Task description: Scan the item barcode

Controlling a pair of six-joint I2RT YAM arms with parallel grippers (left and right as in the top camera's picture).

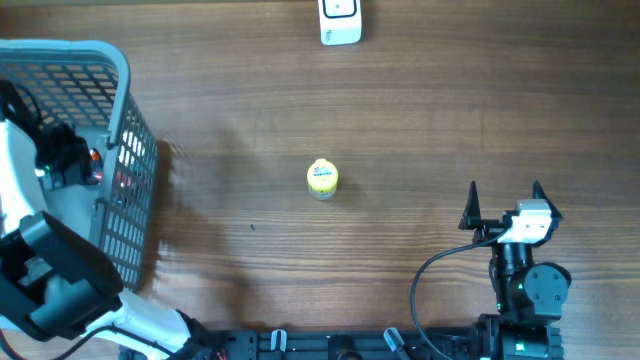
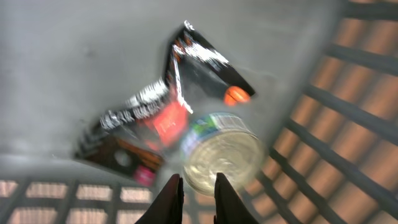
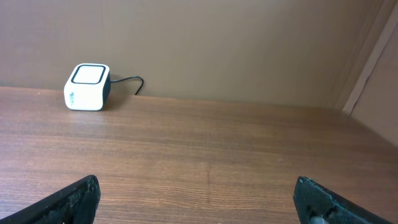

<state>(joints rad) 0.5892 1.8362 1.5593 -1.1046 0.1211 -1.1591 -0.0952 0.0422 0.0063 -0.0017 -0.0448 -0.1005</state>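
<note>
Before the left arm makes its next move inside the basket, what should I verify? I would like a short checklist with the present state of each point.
1. Left gripper is at the tin can in the basket: ok, its tips are at the can's near edge.
2. Firm hold on the can: cannot tell; the jaws are nearly shut and the picture is blurred.
3. Black snack packet is free of the can: not ok, the can overlaps it.
4. White scanner is unobstructed: ok, nothing stands beside it.
5. Right gripper is out of the way: ok, open at the table's near right.
6. Yellow-capped bottle is upright at mid-table: ok.
</note>
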